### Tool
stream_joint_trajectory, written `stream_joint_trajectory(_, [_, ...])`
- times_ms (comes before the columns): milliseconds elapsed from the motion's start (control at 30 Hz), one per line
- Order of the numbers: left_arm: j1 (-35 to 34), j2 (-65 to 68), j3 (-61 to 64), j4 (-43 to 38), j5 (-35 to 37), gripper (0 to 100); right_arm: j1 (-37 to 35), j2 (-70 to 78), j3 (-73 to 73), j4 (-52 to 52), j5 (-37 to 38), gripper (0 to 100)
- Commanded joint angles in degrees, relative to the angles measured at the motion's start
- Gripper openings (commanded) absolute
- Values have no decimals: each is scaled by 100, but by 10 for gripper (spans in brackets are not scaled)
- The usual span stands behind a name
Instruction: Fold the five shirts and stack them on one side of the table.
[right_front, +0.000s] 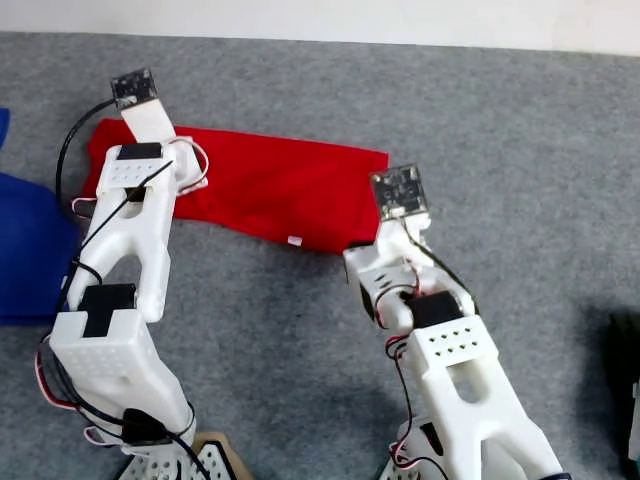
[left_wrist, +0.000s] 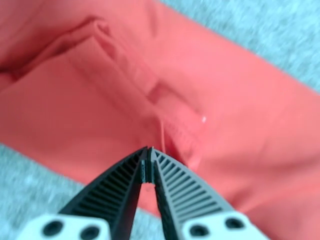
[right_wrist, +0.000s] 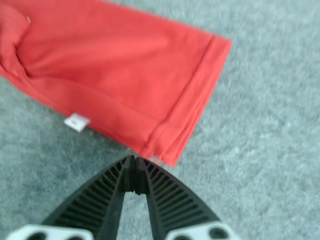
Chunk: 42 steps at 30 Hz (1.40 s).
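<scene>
A shirt (right_front: 280, 190) lies on table (right_front: 520, 130), second shirt (right_front: 30, 240) leftward.

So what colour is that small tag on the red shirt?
White; the small fabric tag shows best in right wrist view.

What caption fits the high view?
Left arm and right arm over a red shirt on the grey table.

1. A red fabric shirt (right_front: 280, 185), folded into a long strip, lies on the grey carpet-covered table (right_front: 500, 120), slanting from the far left toward the middle.
2. The white plastic left arm (right_front: 130, 230) stands over the strip's left end.
3. The white plastic right arm (right_front: 450, 350) ends at the strip's near right corner, close to a small white label (right_front: 295, 240).
4. A blue cloth (right_front: 25, 240) lies at the table's left edge, just beside the left arm.
</scene>
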<state>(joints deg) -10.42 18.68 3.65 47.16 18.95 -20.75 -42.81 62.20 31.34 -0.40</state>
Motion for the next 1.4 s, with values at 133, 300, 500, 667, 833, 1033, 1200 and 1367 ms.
stream_joint_trajectory(133, [532,-198,-110,-440,44,6,-48,-163,-22,-233,-35,9])
stream_joint_trajectory(300, [532,435,-391,-571,44,6,-48,-163,-48,-233,-70,12])
stream_joint_trajectory(500, [303,611,-734,-431,53,6,110,-154,-207,-119,-633,60])
stream_joint_trajectory(667, [163,576,-840,-440,70,6,224,-22,-470,-119,-1213,180])
stream_joint_trajectory(833, [-84,92,-1042,-53,492,7,242,1323,-1437,-110,-1407,181])
stream_joint_trajectory(1033, [-154,-796,-901,756,703,7,242,3029,-2633,-119,-1407,181])
stream_joint_trajectory(1200, [-330,-1200,-338,800,703,7,418,4048,-3319,-127,-1380,181])
stream_joint_trajectory(1367, [-365,-1253,66,607,703,7,769,4681,-3873,-127,-1380,181])
